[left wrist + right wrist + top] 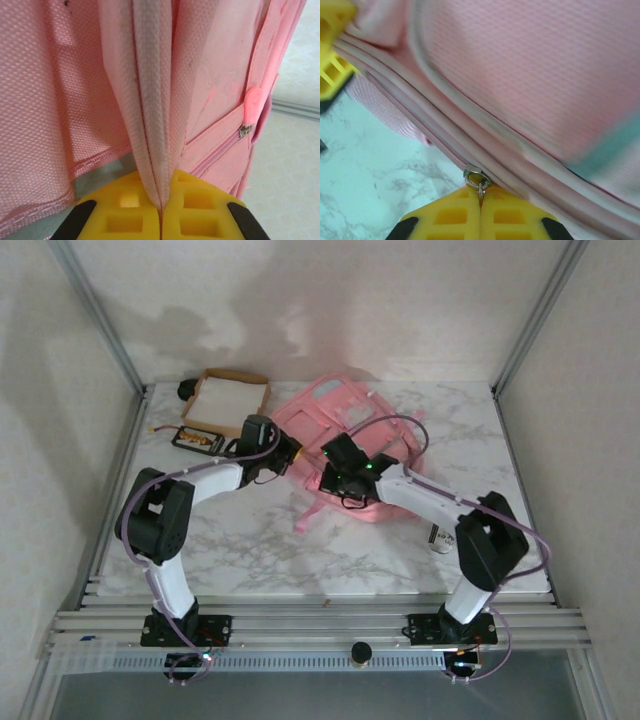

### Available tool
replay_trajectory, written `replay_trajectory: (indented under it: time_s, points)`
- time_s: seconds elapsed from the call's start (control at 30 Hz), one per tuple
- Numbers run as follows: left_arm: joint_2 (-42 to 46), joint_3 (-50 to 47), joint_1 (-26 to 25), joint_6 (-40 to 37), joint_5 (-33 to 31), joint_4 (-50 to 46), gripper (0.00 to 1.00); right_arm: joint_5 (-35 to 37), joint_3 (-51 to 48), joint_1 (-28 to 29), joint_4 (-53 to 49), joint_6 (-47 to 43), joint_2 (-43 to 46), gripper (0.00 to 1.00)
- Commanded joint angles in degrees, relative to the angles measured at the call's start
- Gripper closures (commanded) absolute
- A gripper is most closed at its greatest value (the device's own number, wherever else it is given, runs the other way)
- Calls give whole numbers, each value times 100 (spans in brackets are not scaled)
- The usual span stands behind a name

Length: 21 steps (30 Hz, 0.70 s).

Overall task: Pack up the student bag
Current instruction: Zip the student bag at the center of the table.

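The step in hand looks like opening the main zip. The left tool [161,207] is clenched on a fold of the bag [335,410] along its zip seam [152,100], pads meeting on the fabric. The right tool [480,202] is clenched on the metal zip pull [478,180]. To do this well, I judge the left tool should hold the seam taut while the right tool draws the pull along the zip line, slowly, so the small ring does not slip free. The bag lies on the table [250,540], toward its far middle. Both tools meet close together at its near-left edge, the rest of it beyond them.
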<state>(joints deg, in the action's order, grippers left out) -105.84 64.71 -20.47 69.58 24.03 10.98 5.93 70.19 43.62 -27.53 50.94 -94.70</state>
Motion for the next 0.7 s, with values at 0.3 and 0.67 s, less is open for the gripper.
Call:
replay_trajectory:
  time_s: [0.3, 0.67]
  points:
    - [-1289, 2294, 808, -1258, -204, -897, 93, -90, -252, -229, -1197, -264, 798, 100]
    - [1332, -1652, 221, 622, 215, 1140, 39, -624, 168, -11, -351, -430, 393, 100]
